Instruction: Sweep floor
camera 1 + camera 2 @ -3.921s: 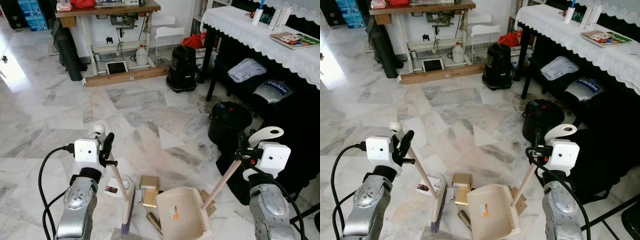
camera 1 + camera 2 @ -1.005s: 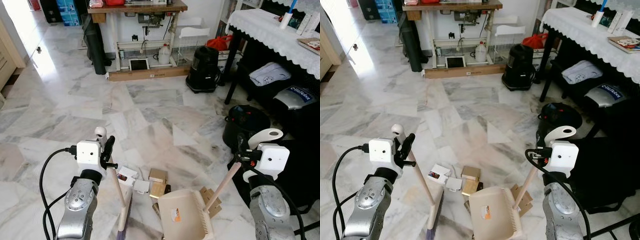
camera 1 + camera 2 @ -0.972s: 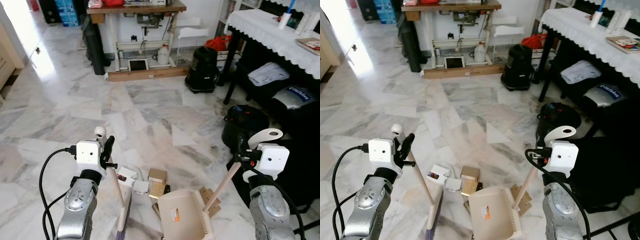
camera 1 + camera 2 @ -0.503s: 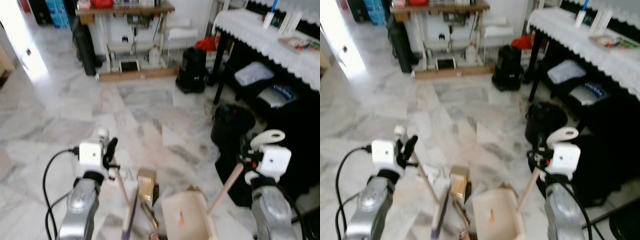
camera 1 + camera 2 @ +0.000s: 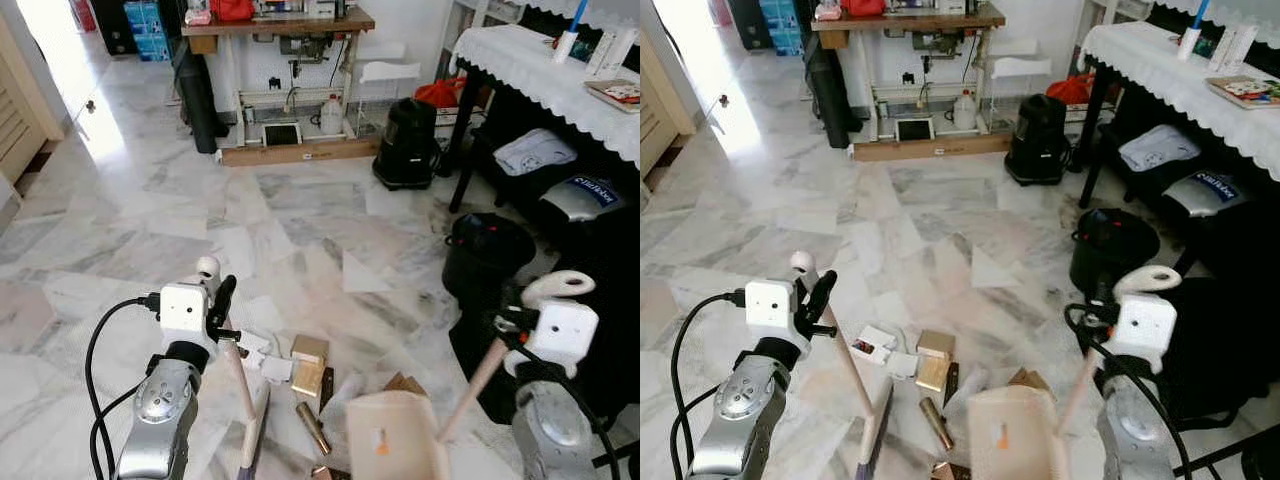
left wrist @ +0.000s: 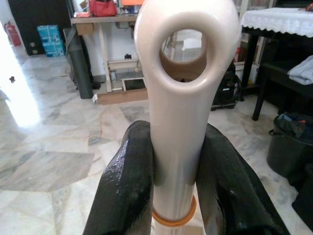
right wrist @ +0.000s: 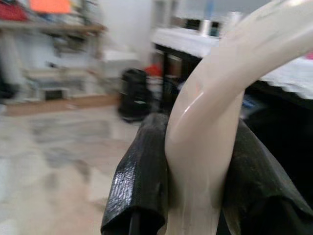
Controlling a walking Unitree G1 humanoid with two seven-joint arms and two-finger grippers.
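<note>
The beige plastic dustpan (image 5: 395, 436) on its long cream handle has shifted since a second ago: its pan, which sat square and flat beside the litter, now looks blurred and tipped up at the near edge of the marble floor (image 5: 140, 210), a sign that the right arm is swinging it. The whole scene has also slid between frames, so the head camera has moved too. The scattered litter on the floor looks more spread out than it did: a small gold-tan cardboard box (image 5: 309, 349), a second flat gold packet (image 5: 307, 378), a white printed card (image 5: 874, 345), a brass-coloured tube (image 5: 312, 427) and a brown cardboard scrap (image 5: 404, 384) lie just ahead of the pan, none of them in it yet, so I judge the gathering stroke is yet to be finished. The left hand (image 6: 177, 161) is clamped on the cream plastic broom handle with a hanging hole (image 6: 183, 93), and the broom's head (image 5: 252, 430) rests on the floor just left of the litter. The right hand (image 7: 195, 171) is closed around the curved top of the dustpan handle. The only legible writing is white lettering on a grey pouch (image 5: 583, 192) under the lace-covered worktop (image 5: 520, 50); it seems to read "BioRobot", though I cannot be sure.
</note>
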